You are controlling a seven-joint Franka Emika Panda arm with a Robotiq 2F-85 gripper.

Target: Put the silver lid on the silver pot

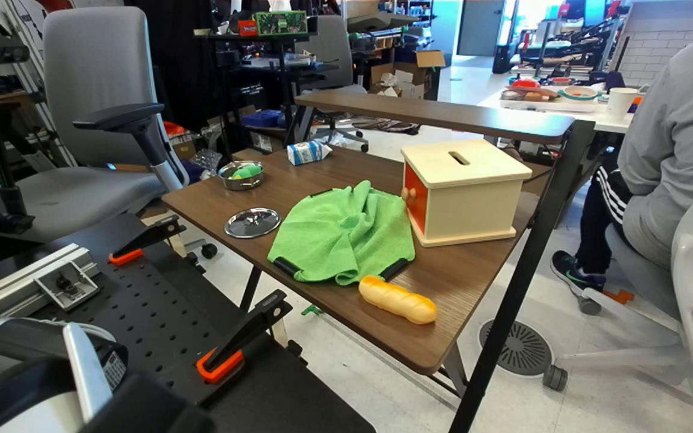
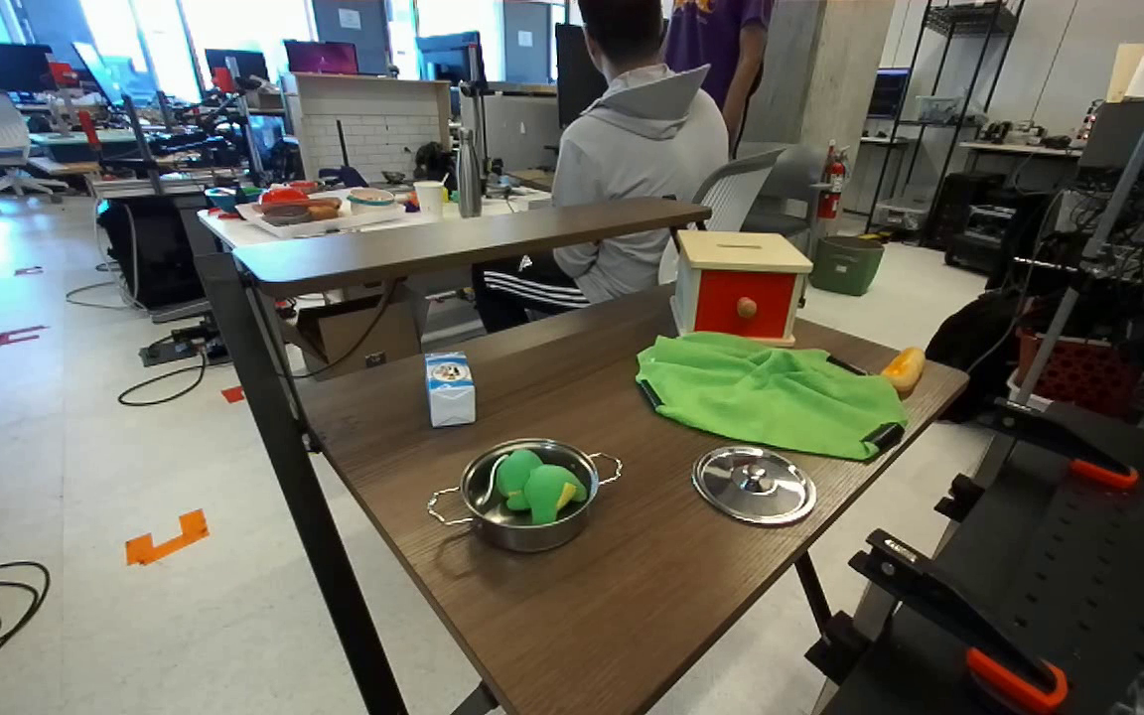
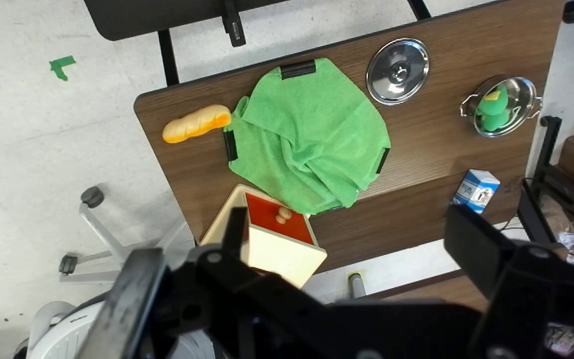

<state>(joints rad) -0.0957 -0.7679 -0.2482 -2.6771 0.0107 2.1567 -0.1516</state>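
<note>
The silver lid [image 1: 252, 224] lies flat on the brown table with its knob up, in both exterior views [image 2: 754, 487] and the wrist view [image 3: 391, 82]. It lies between the green cloth and the silver pot [image 2: 530, 537], apart from both. The pot stands upright and lidless near the table's end, with a green toy [image 2: 550, 489] inside; it also shows in an exterior view [image 1: 243, 183] and the wrist view [image 3: 522, 97]. My gripper [image 3: 348, 219] is open and empty, high above the table, its fingers wide apart. It is out of view in both exterior views.
A green cloth [image 1: 346, 234] lies mid-table, next to a wooden box [image 1: 473, 204] with a red front. A toy bread [image 1: 397, 299] lies near an edge. A milk carton [image 2: 450, 389] lies behind the pot. A raised shelf [image 2: 473, 238] runs along one long side.
</note>
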